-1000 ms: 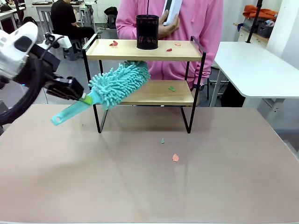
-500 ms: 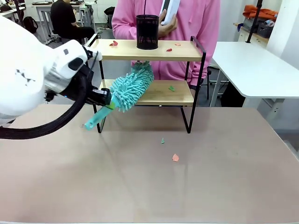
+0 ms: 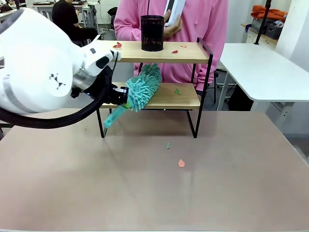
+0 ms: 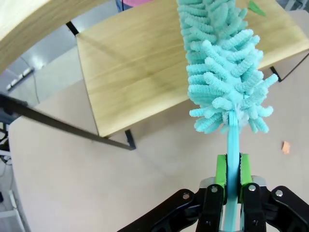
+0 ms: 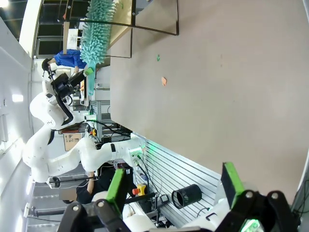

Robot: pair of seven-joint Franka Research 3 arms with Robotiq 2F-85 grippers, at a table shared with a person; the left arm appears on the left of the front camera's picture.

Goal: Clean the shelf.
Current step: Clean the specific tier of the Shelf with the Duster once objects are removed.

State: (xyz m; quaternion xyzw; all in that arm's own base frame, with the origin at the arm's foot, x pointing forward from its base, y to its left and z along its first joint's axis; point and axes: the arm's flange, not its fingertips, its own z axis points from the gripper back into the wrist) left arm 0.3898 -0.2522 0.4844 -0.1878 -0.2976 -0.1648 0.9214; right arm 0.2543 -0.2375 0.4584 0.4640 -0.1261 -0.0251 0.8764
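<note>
The shelf (image 3: 193,52) stands at the table's far side, two wooden boards in a black frame. My left gripper (image 3: 120,94) is shut on the handle of a teal fluffy duster (image 3: 144,87), whose head lies over the left part of the lower board (image 3: 164,99). In the left wrist view the gripper (image 4: 233,169) clamps the thin handle, and the duster head (image 4: 222,72) reaches across the lower board (image 4: 140,72). Red paper scraps (image 3: 117,45) lie on the top board and a green scrap (image 3: 177,91) on the lower one. My right gripper (image 5: 174,186) hangs open, far from the shelf.
A black mesh pen cup (image 3: 152,33) stands on the top board. A green scrap (image 3: 168,145) and an orange scrap (image 3: 181,163) lie on the table in front of the shelf. A person in pink (image 3: 203,24) stands right behind the shelf. A white side table (image 3: 260,67) is at the right.
My left arm has swung right and toward the shelf. The duster head has moved from the shelf's left front in between the two boards, over the lower one.
</note>
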